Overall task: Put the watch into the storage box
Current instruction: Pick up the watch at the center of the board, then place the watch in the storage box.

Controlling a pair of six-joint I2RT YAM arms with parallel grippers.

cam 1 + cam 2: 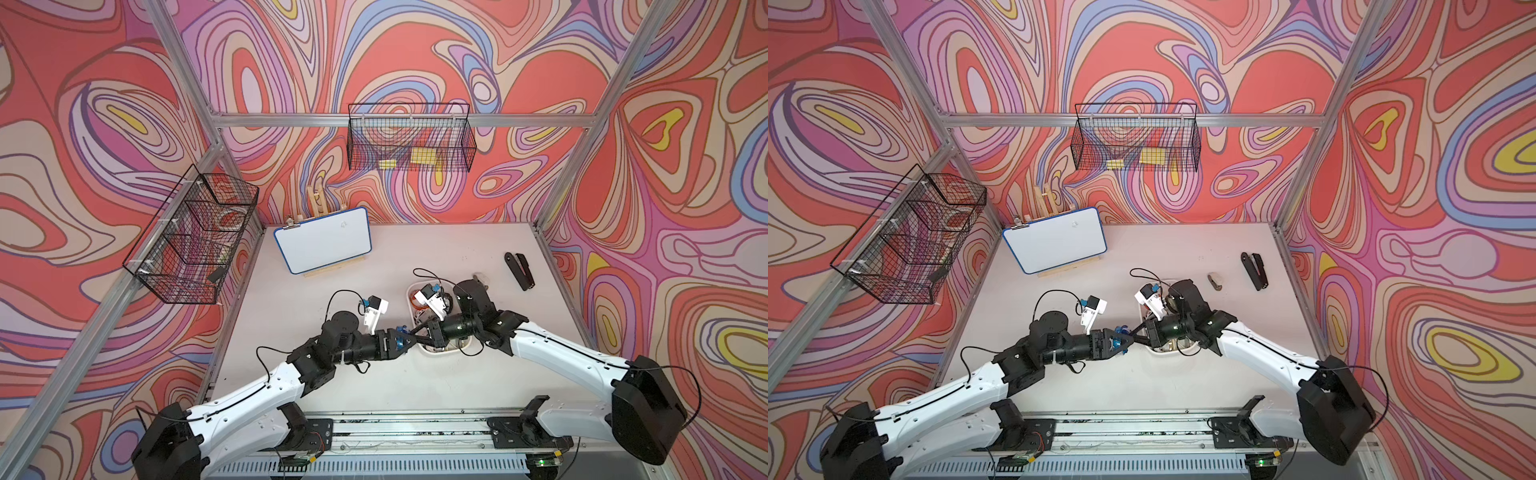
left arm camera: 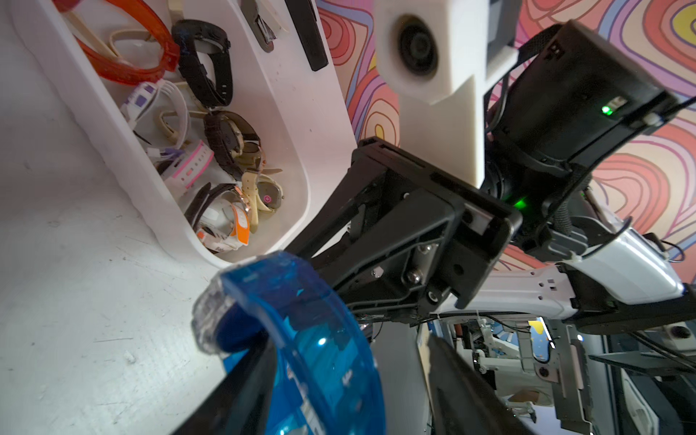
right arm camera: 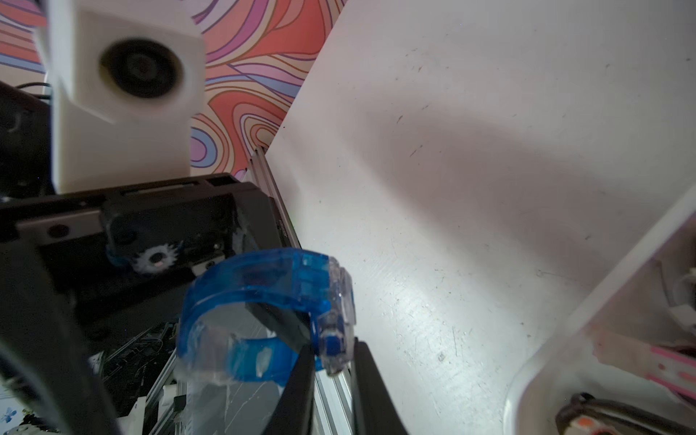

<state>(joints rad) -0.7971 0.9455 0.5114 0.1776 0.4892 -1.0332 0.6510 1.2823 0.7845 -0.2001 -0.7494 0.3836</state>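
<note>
Right fingers (image 3: 297, 384) pinch the case of 1 blue watch (image 3: 271, 265), which hangs just beside the near end of 1 white box (image 2: 293, 113) whose long axis runs away from the robot. Left gripper (image 1: 1124, 337) gapes wide, 1 finger apparently threaded through the strap. Right arm (image 1: 561, 345) is nearer the box, where watches (image 2: 233, 143) lie too tangled to count.

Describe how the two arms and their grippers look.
The left arm and right arm have white shells between bulky black joints, with thin black cables looping outside. The left gripper and right gripper are black with tapering fingers. Each wrist carries a white boxy camera. Green lights glow on the right arm.
</note>
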